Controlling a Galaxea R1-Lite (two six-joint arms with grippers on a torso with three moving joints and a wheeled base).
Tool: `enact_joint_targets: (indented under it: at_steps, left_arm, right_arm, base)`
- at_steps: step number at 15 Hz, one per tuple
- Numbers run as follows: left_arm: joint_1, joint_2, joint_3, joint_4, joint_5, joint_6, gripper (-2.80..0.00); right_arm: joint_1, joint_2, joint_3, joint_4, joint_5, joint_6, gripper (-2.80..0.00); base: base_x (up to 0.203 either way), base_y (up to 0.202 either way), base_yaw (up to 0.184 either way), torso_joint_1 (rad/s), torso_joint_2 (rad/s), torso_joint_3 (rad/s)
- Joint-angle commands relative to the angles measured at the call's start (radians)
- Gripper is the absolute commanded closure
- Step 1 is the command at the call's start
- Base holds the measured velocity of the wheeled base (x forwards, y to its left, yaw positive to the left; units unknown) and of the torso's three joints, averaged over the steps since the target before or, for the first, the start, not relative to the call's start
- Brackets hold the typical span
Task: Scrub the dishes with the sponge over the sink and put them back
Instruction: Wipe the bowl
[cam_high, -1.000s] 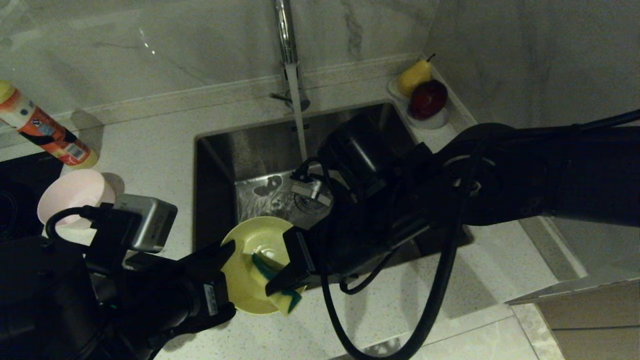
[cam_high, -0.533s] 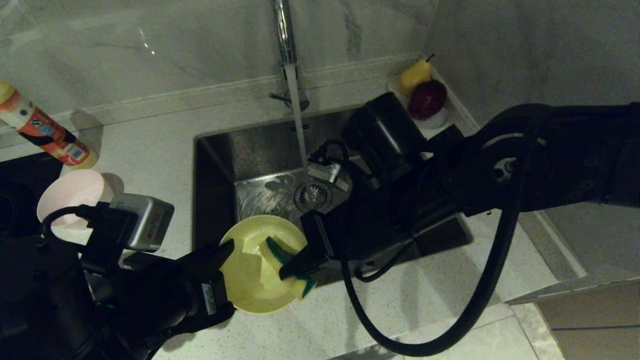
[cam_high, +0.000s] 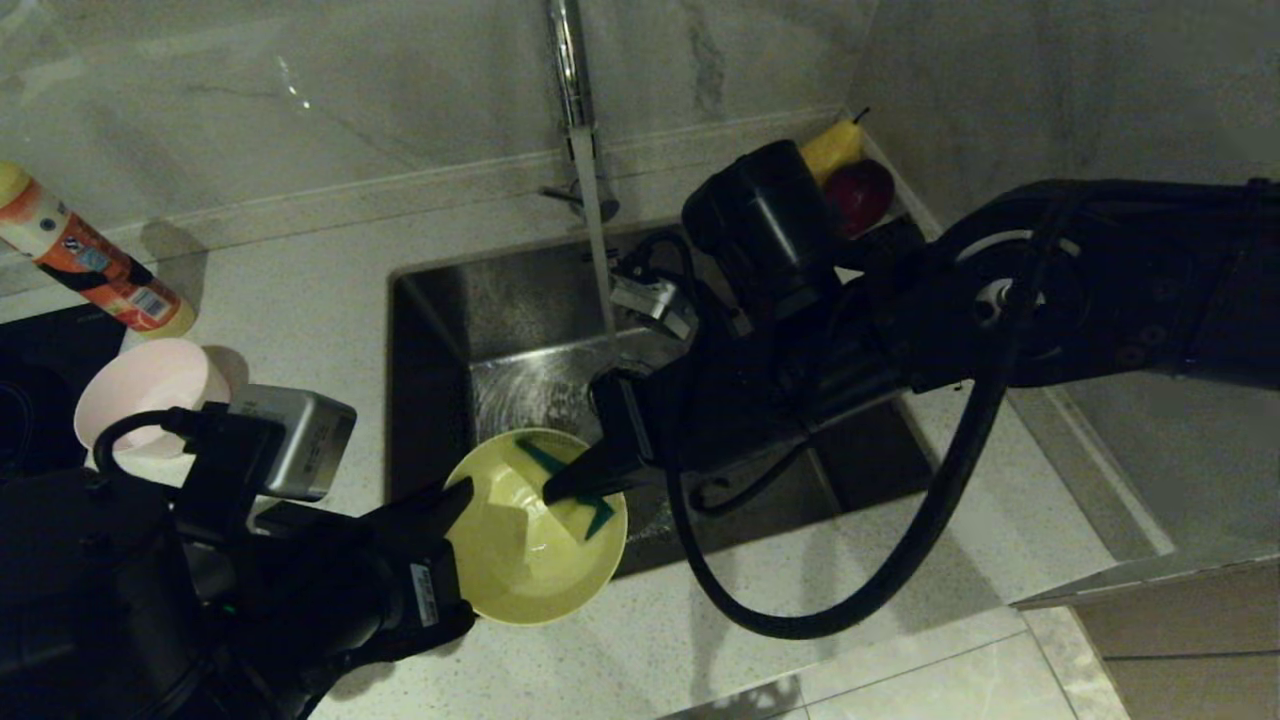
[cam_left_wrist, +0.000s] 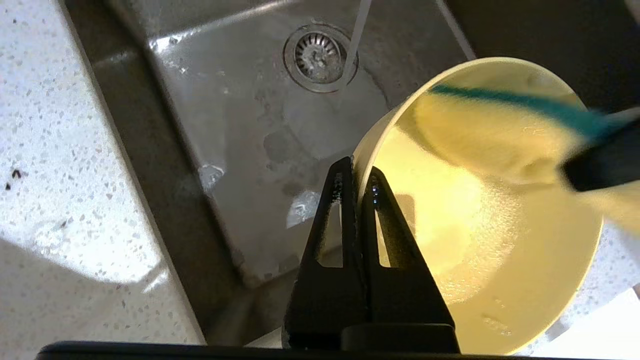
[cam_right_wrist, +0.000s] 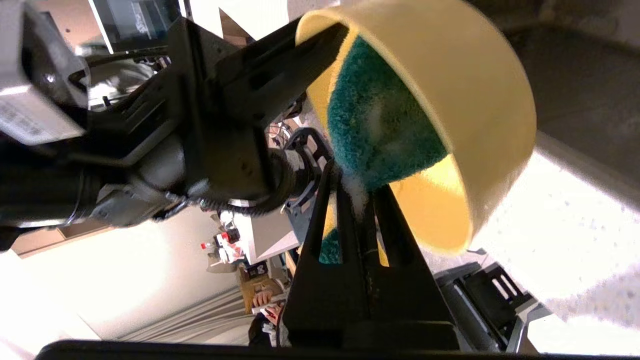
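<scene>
Yellow bowl (cam_high: 530, 545) hung over the sink's (cam_high: 440, 330) near edge, its rim pinched by the left claw (cam_high: 455, 497). The right claw (cam_high: 560, 487) pressed the gripped sponge (cam_high: 585, 505) inside it. Its arm partly hid the fruit dish (cam_high: 850, 185); a pink bowl (cam_high: 140, 385) and a bottle (cam_high: 90, 265) stood on the bench (cam_high: 300, 270).

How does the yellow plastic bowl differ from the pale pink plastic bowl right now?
The yellow plastic bowl is held by its rim in the shut left gripper, at the near edge of the steel sink; the pale pink plastic bowl rests untouched on the counter, left of the sink. The yellow bowl has the green-faced sponge inside it, pressed by the right gripper; the pink bowl holds no sponge. Both are small round bowls of similar size.
</scene>
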Motion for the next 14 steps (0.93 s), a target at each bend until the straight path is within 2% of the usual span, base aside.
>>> enact_joint_targets:
  at_steps: [1,6,9,14]
  left_arm:
    - [0.001,-0.003,-0.004,-0.007,0.003,-0.001,0.00]
    - [0.001,-0.003,-0.012,-0.009,0.008,-0.003,0.00]
    - [0.004,-0.006,-0.002,-0.007,0.008,-0.024,0.00]
    - [0.009,-0.010,-0.013,-0.006,0.009,-0.010,0.00]
  right_arm:
    - [0.025,0.028,-0.012,0.003,0.004,0.003,0.00]
    - [0.048,0.038,0.001,0.018,0.004,0.003,0.00]
    - [0.053,0.009,0.006,0.080,0.003,-0.001,0.00]
    - [0.044,-0.042,0.090,0.092,-0.002,-0.005,0.00]
  base:
    - [0.000,0.000,0.000,0.000,0.00,0.000]
    - [0.000,0.000,0.000,0.000,0.00,0.000]
    - [0.000,0.000,0.000,0.000,0.00,0.000]
    - [0.000,0.000,0.000,0.000,0.00,0.000]
